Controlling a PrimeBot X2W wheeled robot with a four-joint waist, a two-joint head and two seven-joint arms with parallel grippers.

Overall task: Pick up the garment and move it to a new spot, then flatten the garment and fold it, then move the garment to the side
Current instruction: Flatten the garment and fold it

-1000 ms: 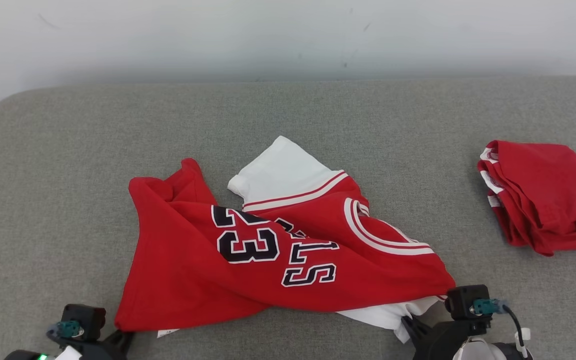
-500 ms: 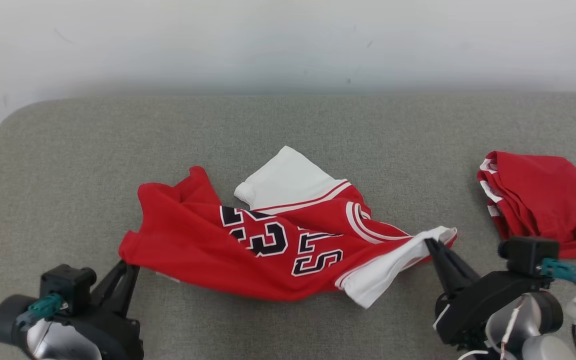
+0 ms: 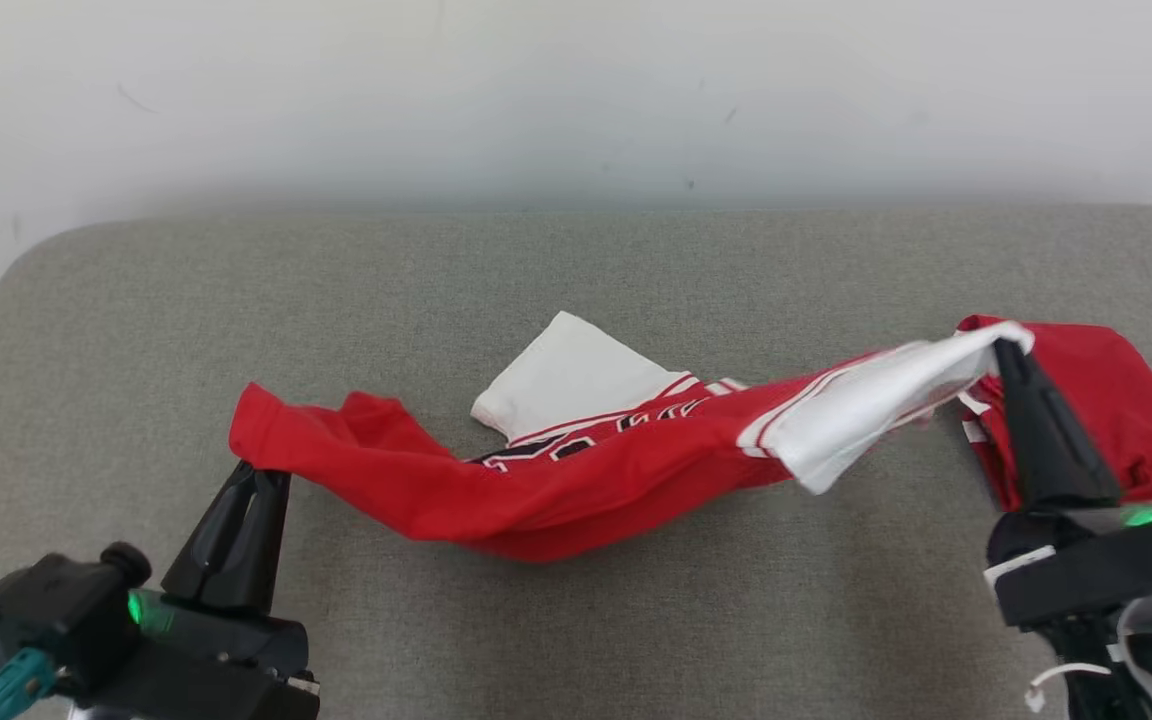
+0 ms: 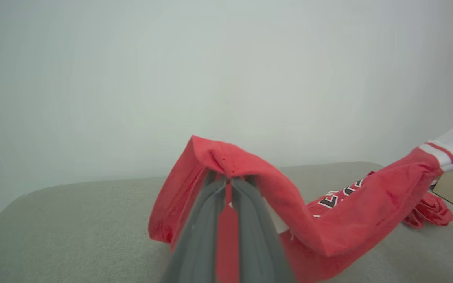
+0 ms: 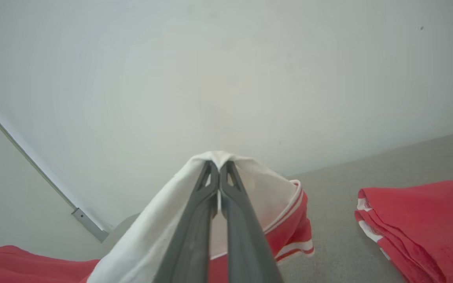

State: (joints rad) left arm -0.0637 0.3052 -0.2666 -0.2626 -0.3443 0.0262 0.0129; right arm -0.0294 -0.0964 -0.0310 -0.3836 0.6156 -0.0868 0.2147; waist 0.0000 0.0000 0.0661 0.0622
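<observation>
While red-and-white jersey hung stretched over grey cushion, left gripper was clamped on red corner, right gripper clamped on white sleeve end; middle sagged low toward cushion; folded red garment lay just behind right gripper

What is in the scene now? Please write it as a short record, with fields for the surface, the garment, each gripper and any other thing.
surface: grey padded surface, with a pale wall behind it
garment: red jersey with white parts, stretched between the two grippers, its middle sagging toward the surface
left gripper: shut on a red edge of the jersey
right gripper: shut on a white part of the jersey, raised
other: folded red garment on the surface, at the robot's right
</observation>
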